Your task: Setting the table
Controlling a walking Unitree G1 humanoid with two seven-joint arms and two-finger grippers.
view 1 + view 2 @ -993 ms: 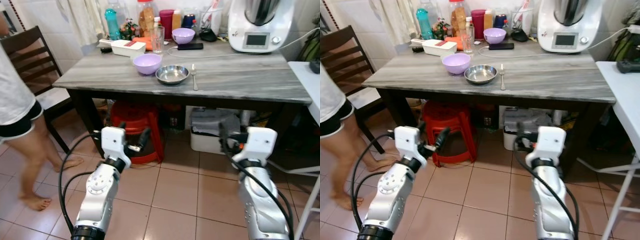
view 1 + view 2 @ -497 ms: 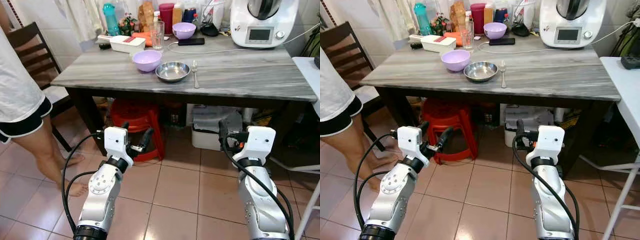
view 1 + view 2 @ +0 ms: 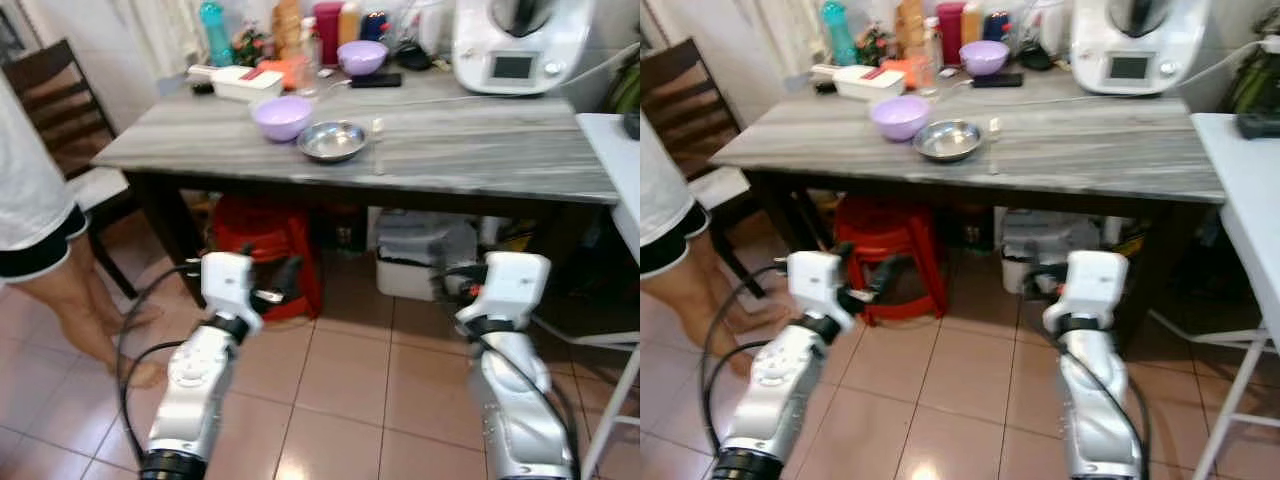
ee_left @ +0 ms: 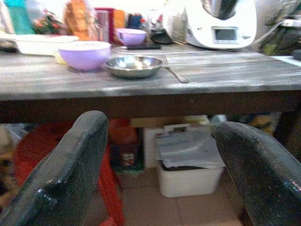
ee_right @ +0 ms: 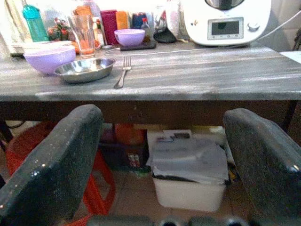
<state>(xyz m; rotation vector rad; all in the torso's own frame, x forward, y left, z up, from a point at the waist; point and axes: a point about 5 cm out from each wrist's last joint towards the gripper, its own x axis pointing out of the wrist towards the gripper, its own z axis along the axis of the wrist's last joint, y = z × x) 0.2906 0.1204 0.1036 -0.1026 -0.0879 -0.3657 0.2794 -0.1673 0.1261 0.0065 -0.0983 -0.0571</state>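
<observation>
Facing the grey-streaked counter (image 3: 480,160), I hold both arms in front of me, above the tiled floor (image 3: 350,390). My left end effector (image 4: 160,174) has its two black fingers spread wide with nothing between them, and my right end effector (image 5: 164,174) is spread the same way, also empty; both sit in front of the counter's edge and well apart from everything on it.

On the counter, a steel bowl (image 3: 334,141) sits just beside a lilac bowl (image 3: 282,117), which is nearer my left. A fork (image 5: 122,71) lies flat on the other side of the steel bowl, near it but not touching. Farther back stand a second lilac bowl (image 3: 361,57), a drinking glass (image 5: 83,29), a white lidded box (image 3: 238,82), a dark phone (image 5: 137,45) and a white kitchen machine (image 3: 512,45).

Under the counter I see a red stool (image 3: 265,245) and a white bin (image 5: 188,176). A person's bare leg (image 3: 75,305) stands at my left, beside a dark wooden chair (image 3: 50,95).
</observation>
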